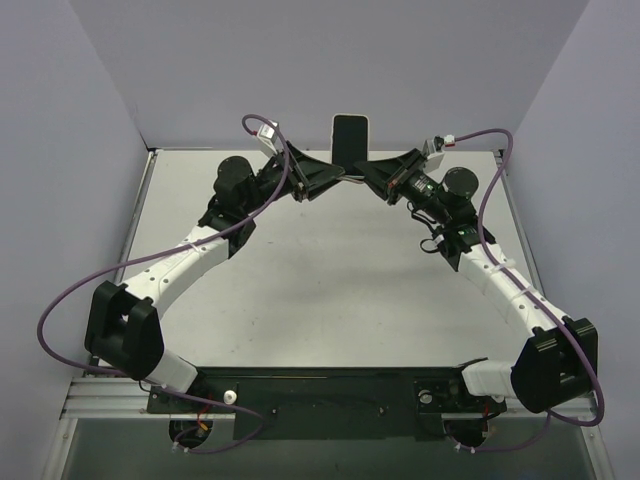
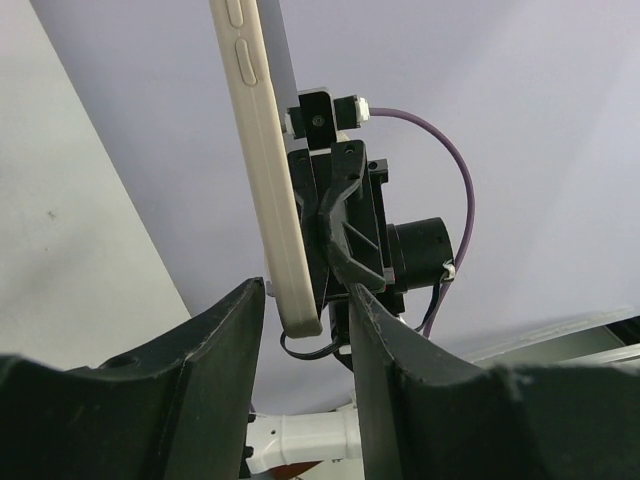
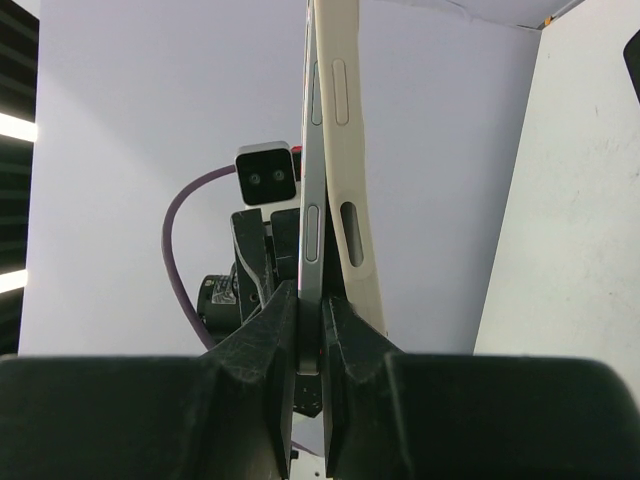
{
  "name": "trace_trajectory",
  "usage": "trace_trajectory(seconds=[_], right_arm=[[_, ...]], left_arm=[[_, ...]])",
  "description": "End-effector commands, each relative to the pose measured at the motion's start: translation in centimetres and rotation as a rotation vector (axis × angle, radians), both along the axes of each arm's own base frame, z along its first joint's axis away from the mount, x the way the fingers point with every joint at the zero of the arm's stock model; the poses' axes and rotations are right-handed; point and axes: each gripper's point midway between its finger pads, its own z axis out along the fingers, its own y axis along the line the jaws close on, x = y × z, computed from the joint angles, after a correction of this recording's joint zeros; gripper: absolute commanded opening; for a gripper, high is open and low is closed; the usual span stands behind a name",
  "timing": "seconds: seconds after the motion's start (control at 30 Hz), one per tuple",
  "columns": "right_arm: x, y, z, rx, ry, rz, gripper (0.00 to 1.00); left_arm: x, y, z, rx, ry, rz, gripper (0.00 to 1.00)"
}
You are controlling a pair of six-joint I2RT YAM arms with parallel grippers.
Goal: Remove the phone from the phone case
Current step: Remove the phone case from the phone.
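Above the white table [image 1: 330, 290], the right hand pinches the upright phone [image 3: 312, 250], its cream case [image 3: 350, 200] peeling away.

Phone [image 3: 312, 200] and phone case [image 3: 345, 170] tops beyond both wrist views' upper edges.

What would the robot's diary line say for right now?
left gripper: closing on phone case | right gripper: shut on phone | phone partly out, held above table

A pale grey table [image 1: 330, 290] is stretching out flat under the lights. Plain lavender-grey walls [image 1: 400, 60] are closing it in at the back and on both sides. Along the near edge, a black mounting bar [image 1: 330, 392] is sitting on a ribbed metal rail [image 1: 100, 402].
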Motion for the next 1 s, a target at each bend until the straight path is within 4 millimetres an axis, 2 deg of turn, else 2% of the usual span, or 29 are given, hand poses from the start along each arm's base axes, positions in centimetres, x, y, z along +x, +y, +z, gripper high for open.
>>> trace_trajectory(seconds=[0.0,0.17,0.23,0.27,0.3,0.33,0.5,0.6,0.8,0.83,0.87,0.93,0.97], right_arm=[[-3.1,-0.3,6.1,0.058,-0.231,0.031,0.00],[-3.5,-0.1,6.1,0.046,-0.241,0.039,0.00],[-3.7,0.2,6.0,0.040,-0.242,0.053,0.00],[-3.9,0.4,6.0,0.030,-0.253,0.062,0.00],[-4.1,0.6,5.9,0.020,-0.254,0.071,0.00],[-3.8,0.7,4.9,-0.011,-0.232,0.069,0.00],[-3.4,0.9,4.2,-0.043,-0.225,0.066,0.13],[-3.3,1.7,5.2,-0.014,-0.245,0.096,0.18],[-2.2,2.6,5.9,0.013,-0.244,0.107,0.11],[-2.4,2.7,6.4,0.033,-0.245,0.119,0.02],[-2.6,2.8,6.3,0.042,-0.235,0.133,0.00],[-3.2,2.7,6.9,0.110,-0.208,0.162,0.00],[-4.0,2.3,8.1,0.185,-0.210,0.189,0.00]], left_arm=[[-0.1,0.7,3.6,-0.060,-0.102,0.021,0.49],[0.0,1.0,3.9,-0.071,-0.107,0.033,0.40],[-0.2,0.9,4.0,-0.076,-0.119,0.021,0.29],[-0.2,0.8,4.1,-0.082,-0.128,0.013,0.14],[-0.5,0.7,3.9,-0.083,-0.126,-0.004,0.07],[-0.7,0.8,4.3,-0.097,-0.146,-0.013,0.00],[-2.3,0.2,5.0,-0.155,-0.147,-0.117,0.00],[-3.4,-0.3,5.6,-0.203,-0.150,-0.183,0.00],[-4.7,-1.5,5.7,-0.164,-0.192,-0.265,0.00],[-4.8,-1.4,5.8,-0.158,-0.207,-0.266,0.00],[-4.9,-1.1,5.6,-0.139,-0.258,-0.265,0.00],[-4.8,-0.2,5.4,-0.107,-0.358,-0.237,0.00],[-4.6,0.7,5.8,-0.089,-0.463,-0.192,0.00]])
